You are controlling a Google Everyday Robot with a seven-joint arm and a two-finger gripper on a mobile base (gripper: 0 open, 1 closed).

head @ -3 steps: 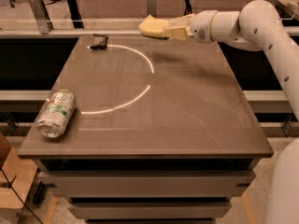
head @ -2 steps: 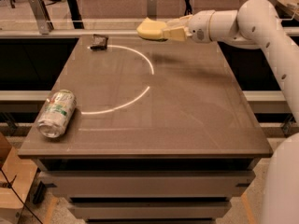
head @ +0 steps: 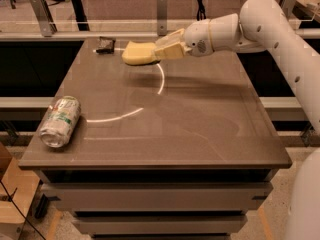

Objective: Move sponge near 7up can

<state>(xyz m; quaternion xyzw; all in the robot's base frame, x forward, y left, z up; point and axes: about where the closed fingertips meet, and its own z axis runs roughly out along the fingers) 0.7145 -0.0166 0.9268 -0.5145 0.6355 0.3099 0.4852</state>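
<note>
The 7up can [head: 60, 121] lies on its side near the table's front left corner, silver with green marks. The pale yellow sponge [head: 138, 53] hangs in the air above the back middle of the table. My gripper [head: 161, 49] reaches in from the right and is shut on the sponge's right end, with its cream fingers [head: 170, 51] clamped in front of and behind it. The sponge is well behind and to the right of the can.
A small black foil packet [head: 105, 44] lies at the table's back left. A white curved line [head: 150, 96] runs over the brown table top [head: 200, 129]. Rails and posts stand behind the table. The white arm [head: 270, 29] spans the right side.
The gripper has carried the sponge to the left and a little forward, away from the back right, over the table's back middle. The can and packet have not moved.
</note>
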